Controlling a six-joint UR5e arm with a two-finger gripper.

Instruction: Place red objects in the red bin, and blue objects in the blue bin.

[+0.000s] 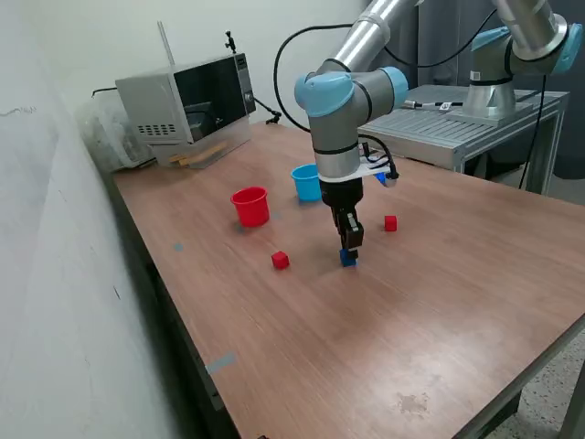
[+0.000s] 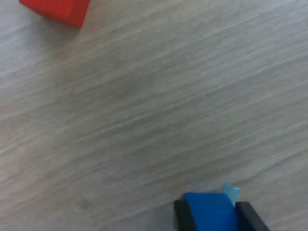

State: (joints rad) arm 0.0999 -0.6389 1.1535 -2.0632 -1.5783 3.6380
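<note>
On the desk (image 1: 384, 329), the gripper (image 1: 348, 252) stands low with its jaws closed against both sides of a blue cube (image 2: 210, 214). One red cube (image 1: 280, 261) lies nearby, another (image 1: 390, 222) beyond. Farther back stand the red cup (image 1: 250, 206) and light blue cup (image 1: 305, 182), near each other.

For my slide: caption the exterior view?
Gripper closes on a blue cube on the table, red cup and blue cup behind.

A microwave (image 1: 187, 108) sits at the far end of the wooden table (image 1: 384, 320).
</note>
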